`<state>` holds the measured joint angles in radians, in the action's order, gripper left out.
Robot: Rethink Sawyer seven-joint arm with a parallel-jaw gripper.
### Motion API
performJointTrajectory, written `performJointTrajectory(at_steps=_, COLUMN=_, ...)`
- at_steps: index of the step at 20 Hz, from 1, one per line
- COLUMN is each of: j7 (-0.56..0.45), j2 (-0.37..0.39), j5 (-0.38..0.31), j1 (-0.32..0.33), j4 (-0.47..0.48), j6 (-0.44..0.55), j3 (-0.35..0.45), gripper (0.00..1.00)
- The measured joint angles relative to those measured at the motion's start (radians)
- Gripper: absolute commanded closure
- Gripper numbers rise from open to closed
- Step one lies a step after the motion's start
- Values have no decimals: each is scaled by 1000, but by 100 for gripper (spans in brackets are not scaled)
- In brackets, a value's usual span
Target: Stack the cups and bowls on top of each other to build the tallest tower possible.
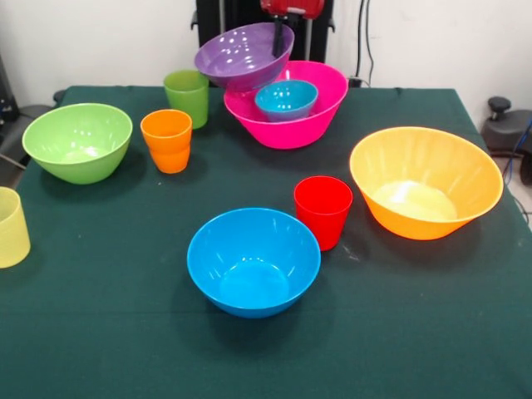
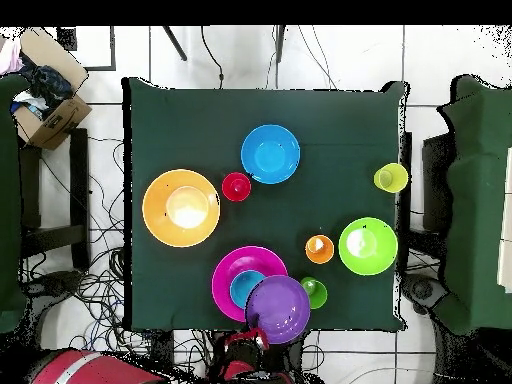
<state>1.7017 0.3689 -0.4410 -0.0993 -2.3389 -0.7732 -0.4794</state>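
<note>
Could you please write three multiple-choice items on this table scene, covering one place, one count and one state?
1. Where is the small blue bowl?
A. inside the pink bowl
B. inside the orange bowl
C. on the bare cloth

2. How many cups stand on the table?
A. two
B. four
C. six

3. How does the purple bowl sit?
A. flat on the cloth
B. upside down
C. tilted, over the pink bowl's rim

Key: 1 A, it sits within the pink wall. 2 B, the green cup, orange cup, red cup and pale yellow cup. 3 C, its opening leans toward the camera, under the gripper.
</note>
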Motion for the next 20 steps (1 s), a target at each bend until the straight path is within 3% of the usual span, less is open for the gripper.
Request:
performJointTrajectory(at_steps=7, j7=0, j2=18, j5=30, j1=-34, j4=-10, j6=-2, j3=0, gripper=100)
performJointTrajectory(at_steps=20, j7=0, j2=202, j5=32, j1=-108, j4=-45, j6=128, j3=-7, gripper=100)
